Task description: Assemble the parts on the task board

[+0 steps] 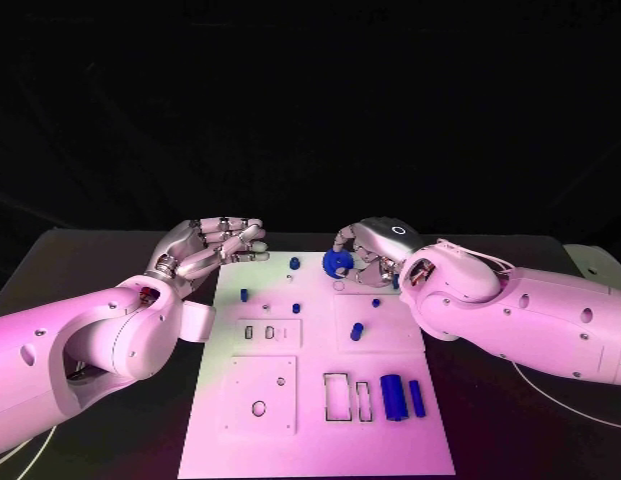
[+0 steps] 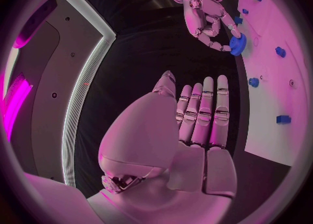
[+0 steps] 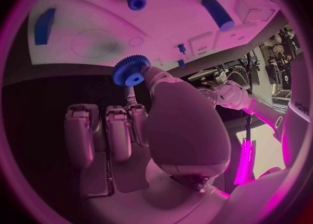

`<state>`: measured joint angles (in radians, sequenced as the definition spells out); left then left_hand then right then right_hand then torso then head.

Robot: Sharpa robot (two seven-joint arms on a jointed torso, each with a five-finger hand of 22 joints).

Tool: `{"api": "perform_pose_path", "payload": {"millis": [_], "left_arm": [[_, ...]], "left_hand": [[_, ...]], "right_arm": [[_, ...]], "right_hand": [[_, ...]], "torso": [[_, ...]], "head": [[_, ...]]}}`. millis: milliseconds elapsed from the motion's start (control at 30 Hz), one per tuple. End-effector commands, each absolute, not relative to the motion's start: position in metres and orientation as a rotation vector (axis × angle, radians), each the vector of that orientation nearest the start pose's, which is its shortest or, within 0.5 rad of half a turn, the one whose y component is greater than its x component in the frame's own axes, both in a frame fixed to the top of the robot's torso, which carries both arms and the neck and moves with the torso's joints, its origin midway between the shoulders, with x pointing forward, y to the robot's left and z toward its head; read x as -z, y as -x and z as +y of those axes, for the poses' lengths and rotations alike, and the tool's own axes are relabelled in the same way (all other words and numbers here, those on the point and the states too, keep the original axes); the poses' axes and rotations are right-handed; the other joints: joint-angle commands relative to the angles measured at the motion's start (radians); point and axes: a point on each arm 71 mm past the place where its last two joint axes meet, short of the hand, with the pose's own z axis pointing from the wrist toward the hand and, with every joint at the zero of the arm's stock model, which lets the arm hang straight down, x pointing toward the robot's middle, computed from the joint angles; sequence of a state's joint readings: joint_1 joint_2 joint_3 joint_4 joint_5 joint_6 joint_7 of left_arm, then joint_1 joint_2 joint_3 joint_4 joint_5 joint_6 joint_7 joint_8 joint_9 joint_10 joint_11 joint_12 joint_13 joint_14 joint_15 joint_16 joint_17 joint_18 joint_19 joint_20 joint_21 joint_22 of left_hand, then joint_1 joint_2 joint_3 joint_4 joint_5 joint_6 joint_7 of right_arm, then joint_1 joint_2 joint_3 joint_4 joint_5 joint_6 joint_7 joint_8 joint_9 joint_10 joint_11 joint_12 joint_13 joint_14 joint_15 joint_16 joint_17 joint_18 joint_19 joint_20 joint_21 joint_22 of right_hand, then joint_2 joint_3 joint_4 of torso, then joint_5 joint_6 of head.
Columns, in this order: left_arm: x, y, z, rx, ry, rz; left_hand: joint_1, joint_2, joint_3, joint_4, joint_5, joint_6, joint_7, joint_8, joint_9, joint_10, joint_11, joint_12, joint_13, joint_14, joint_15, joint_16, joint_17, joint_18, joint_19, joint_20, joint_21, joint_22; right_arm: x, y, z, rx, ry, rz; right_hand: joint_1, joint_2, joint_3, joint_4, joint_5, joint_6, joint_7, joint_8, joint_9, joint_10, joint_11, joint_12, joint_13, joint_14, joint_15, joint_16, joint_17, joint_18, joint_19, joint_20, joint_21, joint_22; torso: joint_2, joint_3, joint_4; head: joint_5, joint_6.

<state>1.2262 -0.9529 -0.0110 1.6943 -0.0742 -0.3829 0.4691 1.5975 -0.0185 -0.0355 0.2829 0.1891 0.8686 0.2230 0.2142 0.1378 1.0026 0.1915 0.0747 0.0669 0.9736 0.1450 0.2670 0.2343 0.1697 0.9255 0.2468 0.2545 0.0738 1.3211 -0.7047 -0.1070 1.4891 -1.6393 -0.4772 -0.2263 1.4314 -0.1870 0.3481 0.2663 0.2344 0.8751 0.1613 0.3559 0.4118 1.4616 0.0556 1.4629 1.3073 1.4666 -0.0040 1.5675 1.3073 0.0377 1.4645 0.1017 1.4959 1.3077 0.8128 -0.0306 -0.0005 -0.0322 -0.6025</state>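
The right hand (image 3: 130, 130) pinches a blue toothed gear (image 3: 131, 71) at its fingertips, carrying it just above the far end of the white task board (image 1: 310, 440). The step in hand looks like seating this gear: just on the near side of it the board shows a faint round outline, probably its seat, though I cannot tell for sure. Next it likely needs carrying left, towards the left hand. The left hand (image 1: 217, 245) hovers beside the board's far corner over the surface, fingers extended together, grasping nothing.
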Motion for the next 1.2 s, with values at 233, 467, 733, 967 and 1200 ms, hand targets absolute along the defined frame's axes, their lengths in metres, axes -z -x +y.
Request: {"api": "perform_pose_path", "payload": {"millis": [233,467,733,967,1200], "left_arm": [[0.134,-0.464,0.212,1.622,0.951,1.305],[0.134,-0.464,0.211,1.626,0.949,1.304],[0.134,-0.464,0.21,1.628,0.947,1.302],[0.134,-0.464,0.209,1.63,0.946,1.302],[0.134,-0.464,0.208,1.63,0.946,1.302]], "left_hand": [[0.008,0.003,0.004,0.0,0.005,-0.006,0.024,-0.006,-0.002,-0.003,0.001,-0.006,0.0,-0.009,0.001,-0.007,0.002,0.014,0.001,0.006,-0.005,-0.001],[0.008,0.003,0.004,0.0,0.005,-0.006,0.024,-0.006,-0.002,-0.003,0.001,-0.006,0.0,-0.009,0.001,-0.007,0.002,0.014,0.001,0.006,-0.005,-0.001],[0.008,0.002,0.003,0.0,0.004,-0.006,0.024,-0.006,-0.002,-0.003,0.001,-0.006,0.001,-0.009,0.001,-0.008,0.003,0.014,0.001,0.006,-0.005,-0.002],[0.008,0.002,0.003,0.0,0.004,-0.006,0.024,-0.006,-0.002,-0.003,0.001,-0.006,0.001,-0.009,0.001,-0.008,0.003,0.014,0.001,0.006,-0.005,-0.002],[0.008,0.002,0.003,0.0,0.004,-0.006,0.024,-0.006,-0.002,-0.003,0.001,-0.006,0.001,-0.009,0.001,-0.008,0.003,0.014,0.001,0.006,-0.005,-0.002]], "right_arm": [[0.132,-0.502,-0.111,-0.558,0.349,1.304],[0.143,-0.505,-0.09,-0.569,0.373,1.317],[0.156,-0.506,-0.074,-0.579,0.391,1.344],[0.164,-0.504,-0.064,-0.591,0.404,1.364],[0.169,-0.505,-0.06,-0.59,0.409,1.375]], "right_hand": [[-0.008,0.002,0.013,-0.002,0.002,0.032,-0.027,-0.001,0.0,0.019,-0.002,0.004,0.162,0.104,-0.01,0.003,0.263,-0.016,0.056,-0.008,0.006,0.189],[-0.008,0.002,0.015,-0.003,0.001,0.032,-0.027,-0.001,-0.001,0.02,-0.002,0.004,0.162,0.104,-0.01,0.003,0.263,-0.017,0.057,-0.008,0.007,0.19],[-0.01,0.002,0.016,-0.003,0.0,0.032,-0.026,-0.002,-0.001,0.02,-0.002,0.005,0.162,0.104,-0.01,0.003,0.263,-0.017,0.057,-0.008,0.007,0.19],[-0.012,0.001,0.019,-0.003,-0.003,0.032,-0.026,-0.003,-0.002,0.02,-0.002,0.005,0.162,0.104,-0.01,0.003,0.263,-0.017,0.058,-0.009,0.009,0.192],[-0.016,-0.001,0.021,-0.003,-0.007,0.032,-0.026,-0.005,-0.003,0.02,-0.001,0.004,0.162,0.104,-0.01,0.003,0.263,-0.017,0.058,-0.009,0.009,0.191]], "torso": [[0.002,-0.0001,0.0027],[0.003,-0.0002,0.0033],[0.002,0.0009,0.0019],[0.002,0.0013,-0.0007],[0.002,0.0013,0.0008]], "head": [[0.003,-0.001],[0.005,-0.004],[0.01,-0.008],[0.013,-0.01],[0.014,-0.01]]}}
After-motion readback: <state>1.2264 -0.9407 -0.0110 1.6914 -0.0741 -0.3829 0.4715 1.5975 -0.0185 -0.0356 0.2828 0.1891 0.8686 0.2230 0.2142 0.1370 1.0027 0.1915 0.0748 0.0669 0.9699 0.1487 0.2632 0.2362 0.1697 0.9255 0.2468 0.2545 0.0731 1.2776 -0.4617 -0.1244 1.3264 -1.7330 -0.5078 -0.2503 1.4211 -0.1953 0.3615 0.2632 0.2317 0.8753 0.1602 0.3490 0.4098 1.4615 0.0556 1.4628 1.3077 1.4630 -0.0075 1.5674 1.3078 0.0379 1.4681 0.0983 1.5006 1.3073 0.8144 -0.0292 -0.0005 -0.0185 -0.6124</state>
